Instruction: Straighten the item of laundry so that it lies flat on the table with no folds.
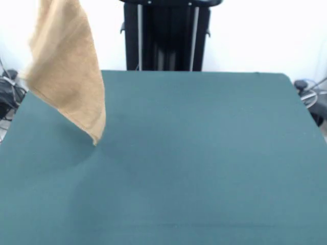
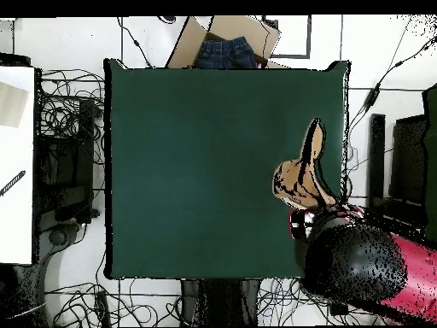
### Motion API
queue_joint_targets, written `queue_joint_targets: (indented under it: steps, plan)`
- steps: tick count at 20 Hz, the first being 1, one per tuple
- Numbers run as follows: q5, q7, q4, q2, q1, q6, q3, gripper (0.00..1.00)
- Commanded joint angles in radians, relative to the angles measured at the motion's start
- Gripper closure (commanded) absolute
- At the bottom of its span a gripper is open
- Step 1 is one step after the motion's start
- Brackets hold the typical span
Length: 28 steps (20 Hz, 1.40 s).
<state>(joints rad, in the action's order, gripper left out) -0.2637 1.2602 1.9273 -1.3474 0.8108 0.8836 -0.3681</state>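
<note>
A tan-orange terry towel (image 1: 66, 71) hangs in the air at about ten o'clock in the front view, its lowest corner dangling just above the dark green felt counter (image 1: 194, 153). From overhead, the bunched cloth (image 2: 303, 175) sits at roughly three o'clock beside the red and black arm (image 2: 367, 269). The fingers are closed on the cloth, since it hangs in the air. Judging by its drape, the towel is light, limp and not fragile; a corner or border edge looks the best hold.
</note>
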Motion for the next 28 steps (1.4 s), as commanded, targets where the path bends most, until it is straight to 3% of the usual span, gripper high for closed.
queue_joint_targets:
  steps: [1,9,17,20,28]
  plan:
    - [-0.202,0.260,0.118,0.099,-0.156,-0.190,0.054,1.00]
    - [-0.266,0.445,0.097,0.138,-0.342,-0.221,0.181,1.00]
    - [-0.308,0.609,0.117,0.219,-0.480,-0.373,0.324,1.00]
    - [-0.285,0.589,0.111,0.213,-0.501,-0.358,0.345,1.00]
    - [-0.216,0.470,0.091,0.199,-0.455,-0.293,0.318,1.00]
